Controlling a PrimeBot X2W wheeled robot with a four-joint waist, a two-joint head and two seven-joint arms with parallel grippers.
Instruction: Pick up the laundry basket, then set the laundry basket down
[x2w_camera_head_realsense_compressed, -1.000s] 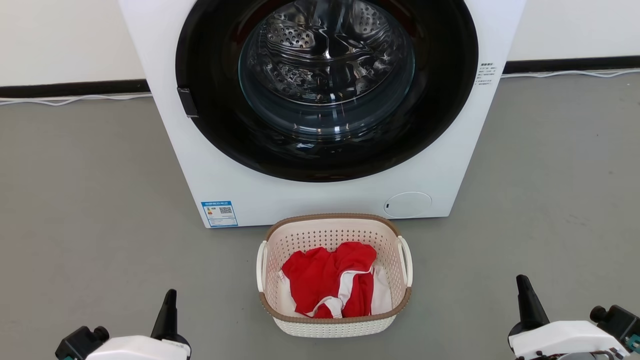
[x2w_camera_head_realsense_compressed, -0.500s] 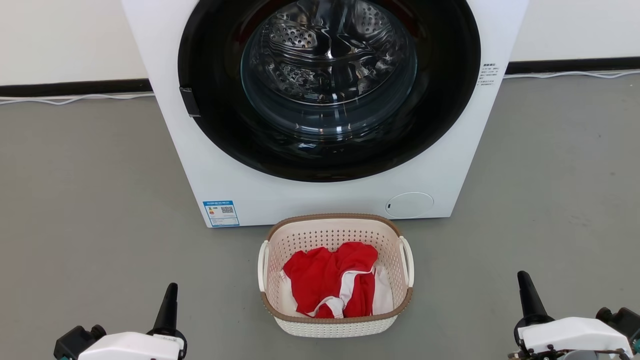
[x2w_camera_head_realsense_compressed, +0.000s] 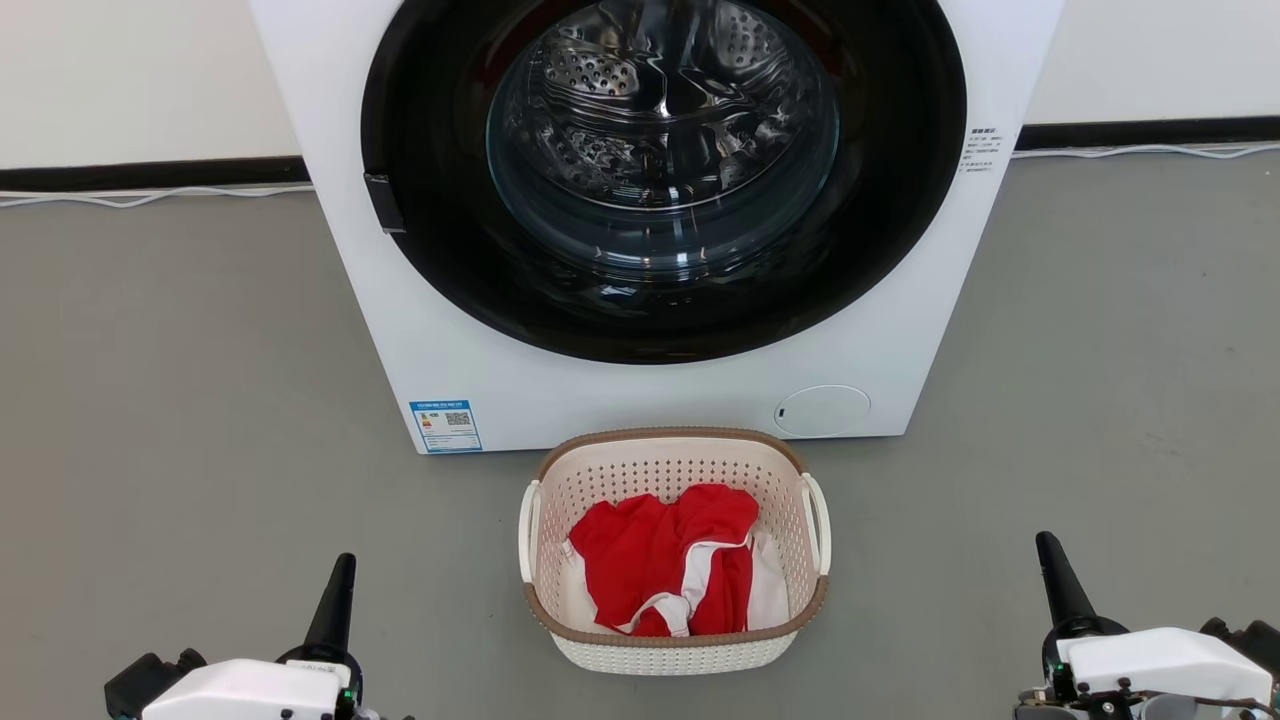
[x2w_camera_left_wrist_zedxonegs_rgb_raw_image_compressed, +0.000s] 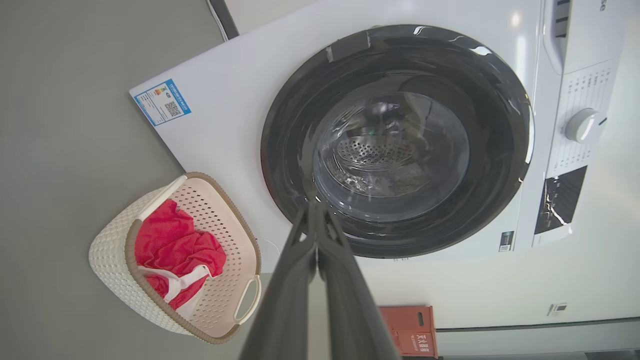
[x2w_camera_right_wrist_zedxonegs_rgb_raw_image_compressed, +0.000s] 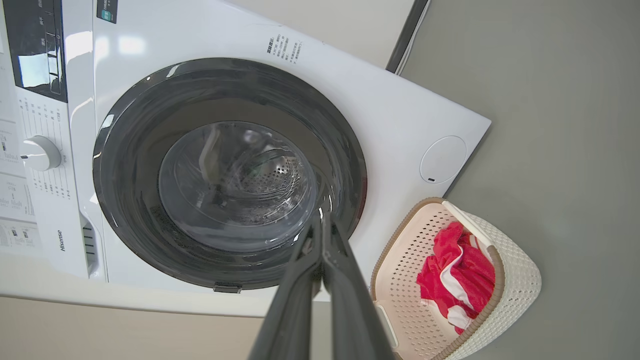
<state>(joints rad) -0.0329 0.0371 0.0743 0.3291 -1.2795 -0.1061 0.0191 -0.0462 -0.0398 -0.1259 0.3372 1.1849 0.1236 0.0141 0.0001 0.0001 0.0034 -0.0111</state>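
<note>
Hovering closed, left hand, right hand, laundry basket between; washer top cropped

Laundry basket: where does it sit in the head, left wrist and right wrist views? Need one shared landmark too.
Head view: the laundry basket is at bottom centre.
Left wrist view: lower left, tilted in the frame.
Right wrist view: lower right, also tilted.
Shared landmark: the washing machine door, right beside the basket.

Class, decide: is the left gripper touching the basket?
Apart. The head view shows a wide strip of bare floor between the left gripper and the basket.
</note>
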